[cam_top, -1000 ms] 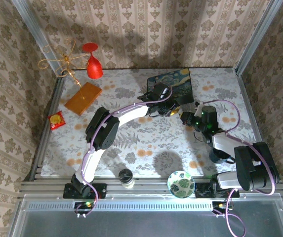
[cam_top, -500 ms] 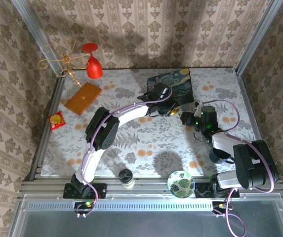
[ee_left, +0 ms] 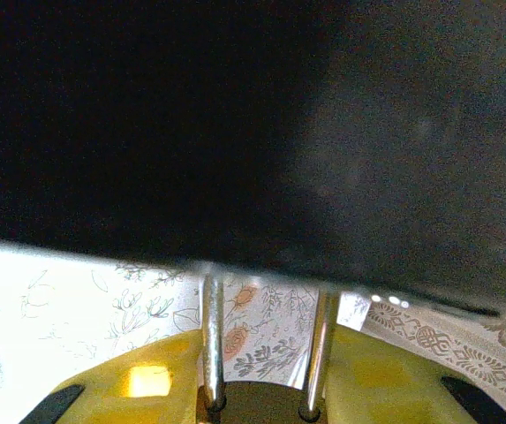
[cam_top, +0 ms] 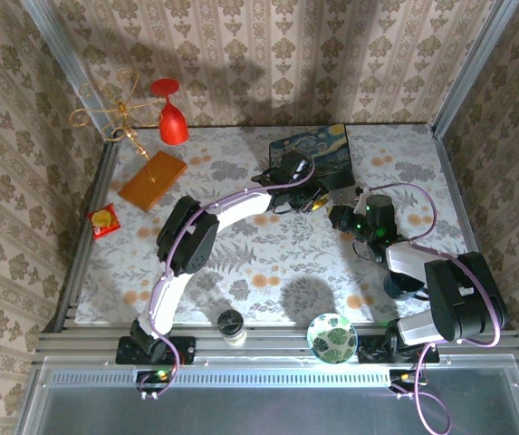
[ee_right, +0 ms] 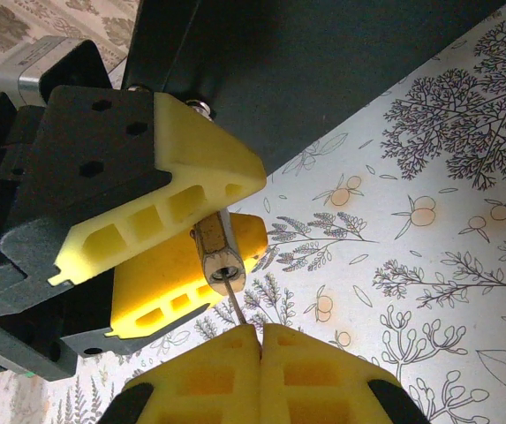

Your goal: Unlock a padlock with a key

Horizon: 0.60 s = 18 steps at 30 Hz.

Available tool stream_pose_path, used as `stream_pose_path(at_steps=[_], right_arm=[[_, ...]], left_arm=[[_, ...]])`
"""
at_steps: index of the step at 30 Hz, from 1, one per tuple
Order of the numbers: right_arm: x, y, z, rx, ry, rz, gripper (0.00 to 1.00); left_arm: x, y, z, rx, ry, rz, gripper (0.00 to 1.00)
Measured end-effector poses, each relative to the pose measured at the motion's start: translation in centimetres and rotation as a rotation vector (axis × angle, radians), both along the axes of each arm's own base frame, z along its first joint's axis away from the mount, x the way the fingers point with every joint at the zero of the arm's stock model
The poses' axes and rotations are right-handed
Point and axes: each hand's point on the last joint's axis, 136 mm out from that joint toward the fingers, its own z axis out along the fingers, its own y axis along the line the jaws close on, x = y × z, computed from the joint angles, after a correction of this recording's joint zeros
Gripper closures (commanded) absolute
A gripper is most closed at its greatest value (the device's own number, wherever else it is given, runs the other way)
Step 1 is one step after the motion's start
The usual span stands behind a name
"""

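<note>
In the right wrist view, the small brass padlock is clamped between the yellow fingers of my left gripper, its keyhole end facing the camera. The thin key runs from that keyhole back into my right gripper, which is shut on it. In the left wrist view the padlock's two silvery shackle legs stand up between the left gripper's pads, close under the dark box. From above, the left gripper and right gripper meet just in front of the starry-night box.
A red wine glass and a gold wire ornament stand at the back left. A wooden block and a red packet lie on the left. A patterned bowl and a dark-lidded cup sit at the near edge.
The right wrist has crept slightly left toward the left gripper. The left arm and the padlock have stayed in place.
</note>
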Motion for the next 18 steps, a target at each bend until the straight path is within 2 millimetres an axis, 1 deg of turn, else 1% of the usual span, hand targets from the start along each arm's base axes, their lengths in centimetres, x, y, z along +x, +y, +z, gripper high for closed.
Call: stream_pose_path(at_steps=[5,10,18], right_arm=[[0.01,-0.04,0.14,-0.006,-0.004,-0.007,1.0],[-0.17,-0.16,0.75,-0.008,-0.013,-0.013,1.0],[-0.33,0.28,0.53,-0.024,0.007,-0.012,1.0]], left_arm=[[-0.06,-0.01,-0.03,0.001,0.002,-0.001,1.0],[-0.09,-0.02,-0.04,0.0,0.006,0.001,1.0],[-0.11,-0.03,-0.06,0.001,0.007,0.003,1.0]])
